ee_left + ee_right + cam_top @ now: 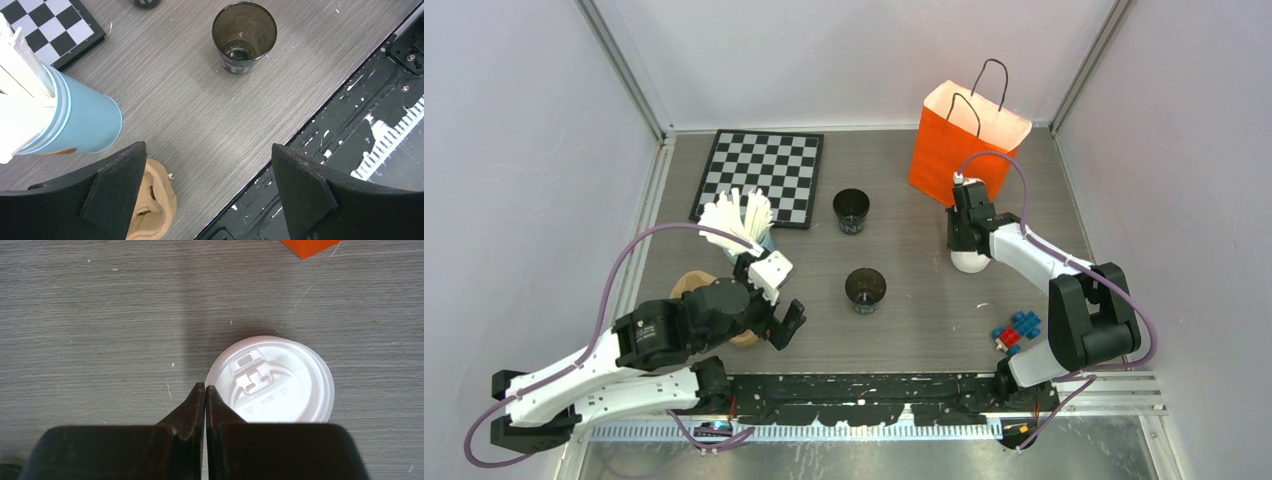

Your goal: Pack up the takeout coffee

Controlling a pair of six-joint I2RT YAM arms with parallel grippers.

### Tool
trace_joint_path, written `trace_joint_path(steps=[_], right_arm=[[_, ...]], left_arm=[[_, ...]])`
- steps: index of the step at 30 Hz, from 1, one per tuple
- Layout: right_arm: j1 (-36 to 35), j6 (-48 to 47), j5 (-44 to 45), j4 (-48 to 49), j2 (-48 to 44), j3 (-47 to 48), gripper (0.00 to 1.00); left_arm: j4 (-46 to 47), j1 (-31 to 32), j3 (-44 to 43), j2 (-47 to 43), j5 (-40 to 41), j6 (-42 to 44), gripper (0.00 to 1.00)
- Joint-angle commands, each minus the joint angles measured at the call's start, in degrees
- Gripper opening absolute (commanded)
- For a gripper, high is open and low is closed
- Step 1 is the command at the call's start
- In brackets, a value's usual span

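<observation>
grey wood-grain counter [904,340] enclosed by pale matte panels. two round dark see-through plastic cups with pale print stand uncapped at centre frame: upper cup [851,210] just right of the checkerboard [764,175], lower cup [865,288] below it. white plastic lid [280,385], with a moulded sip tab, lies flat right of centre, below the orange paper bag [954,150]. right gripper [205,387]: fingers pressed together at the lid's left rim. left gripper [208,147]: fingers wide apart, empty, beside a smooth light-blue cup [85,120].
</observation>
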State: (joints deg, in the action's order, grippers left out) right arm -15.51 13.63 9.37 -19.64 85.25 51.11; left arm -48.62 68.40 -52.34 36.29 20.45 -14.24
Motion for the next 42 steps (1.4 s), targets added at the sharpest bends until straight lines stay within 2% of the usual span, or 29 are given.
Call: trace_joint_path(steps=[1, 16, 21, 30, 33, 37, 42], right_arm=[[0.24, -0.43, -1.24, 1.47, -0.61, 2.13, 0.02], [0.28, 1.02, -1.11, -0.56, -3.05, 1.77, 0.0], [0.29, 1.22, 0.33, -0.14, -2.05, 1.95, 0.19], [0.22, 1.14, -0.38, 0.74, 0.49, 2.41, 0.23], [0.26, 1.14, -0.49, 0.96, 1.04, 2.46, 0.22], [0.22, 1.0, -0.49, 0.94, 0.87, 2.33, 0.08], [0.29, 0.93, -0.58, -0.15, -0.18, 2.78, 0.06]], left_arm=[[0.66, 0.15, -0.2, 0.81, 1.08, 0.89, 0.97], [0.19, 0.13, -0.35, 0.83, 1.7, 0.66, 0.95], [0.28, 0.08, -0.39, 0.8, 1.68, 0.62, 0.95], [0.28, 0.07, -0.29, 0.53, 1.7, 0.62, 0.95], [0.28, 0.09, -0.31, 0.53, 1.69, 0.7, 0.95], [0.28, 0.1, -0.31, 0.77, 1.69, 0.71, 0.95], [0.22, 0.11, -0.27, 0.97, 1.65, 0.77, 0.95]])
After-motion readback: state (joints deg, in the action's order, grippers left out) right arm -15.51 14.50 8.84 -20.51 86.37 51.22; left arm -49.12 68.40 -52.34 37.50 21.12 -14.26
